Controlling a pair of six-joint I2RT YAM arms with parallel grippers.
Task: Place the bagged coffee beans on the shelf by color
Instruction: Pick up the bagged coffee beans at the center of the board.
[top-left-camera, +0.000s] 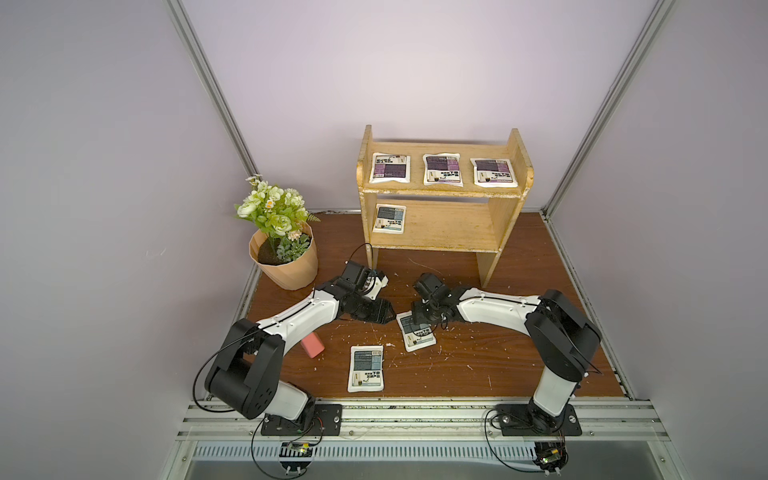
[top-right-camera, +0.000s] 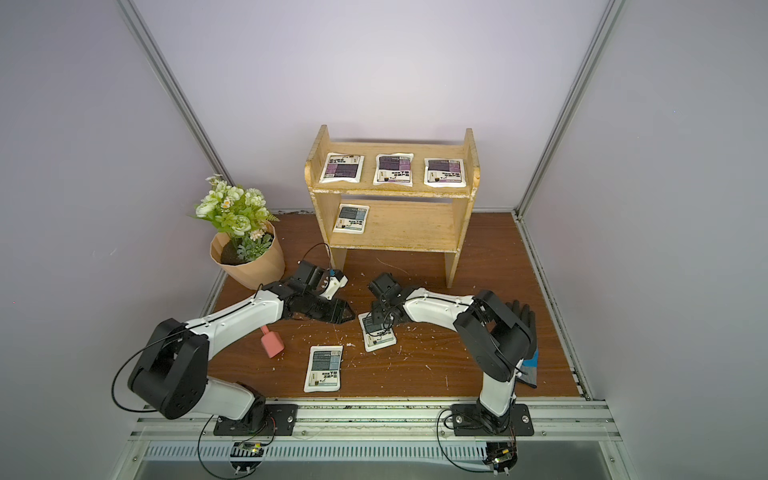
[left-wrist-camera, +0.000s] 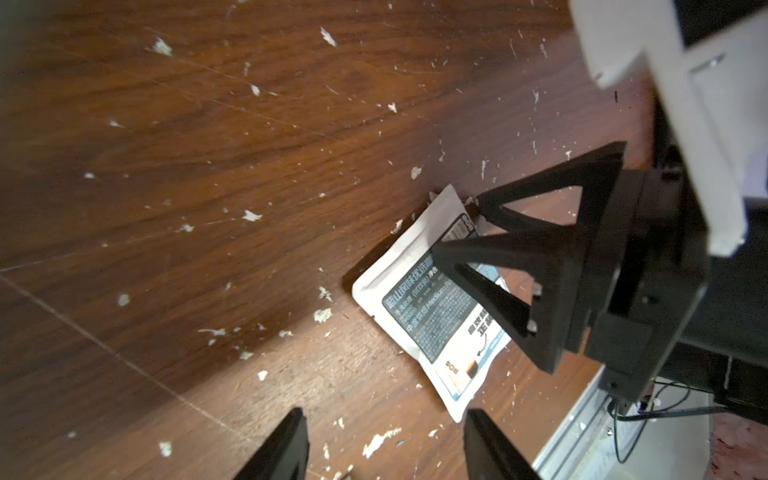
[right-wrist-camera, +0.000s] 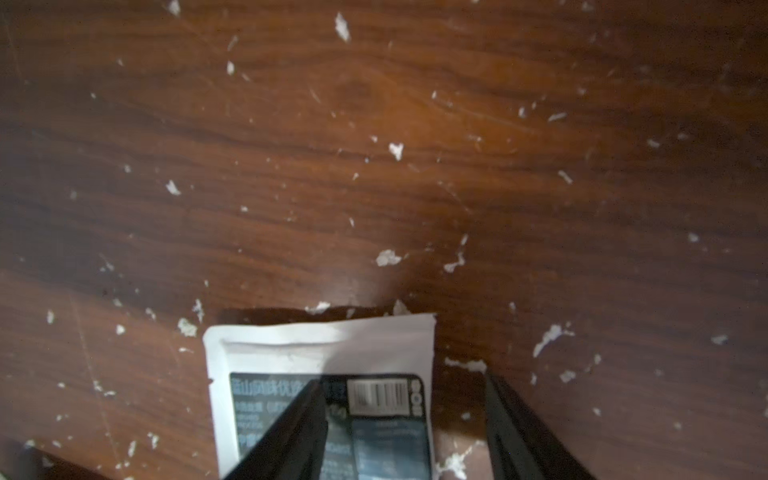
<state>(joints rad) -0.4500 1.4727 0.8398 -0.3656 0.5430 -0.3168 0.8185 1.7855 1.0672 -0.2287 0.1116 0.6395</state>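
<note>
The shelf (top-left-camera: 453, 226) holds three purple bagged coffee beans (top-left-camera: 442, 169) on its top tier and one grey-blue bag (top-left-camera: 390, 218) on the lower tier. Two more grey-blue bags lie on the table. My right gripper (right-wrist-camera: 403, 380) is open low over the tilted bag (top-left-camera: 420, 338), one finger over its label, the other on the table side of the bag's edge. The other bag (top-left-camera: 366, 368) lies flat nearer the front. My left gripper (left-wrist-camera: 386, 419) stands open and empty just left of the tilted bag (left-wrist-camera: 432, 328).
A tan flower pot (top-left-camera: 286, 266) stands at the back left beside the left arm. A pink toy shovel lies under the left forearm. A black-and-blue glove (top-right-camera: 524, 328) lies behind the right arm. White flecks litter the brown table.
</note>
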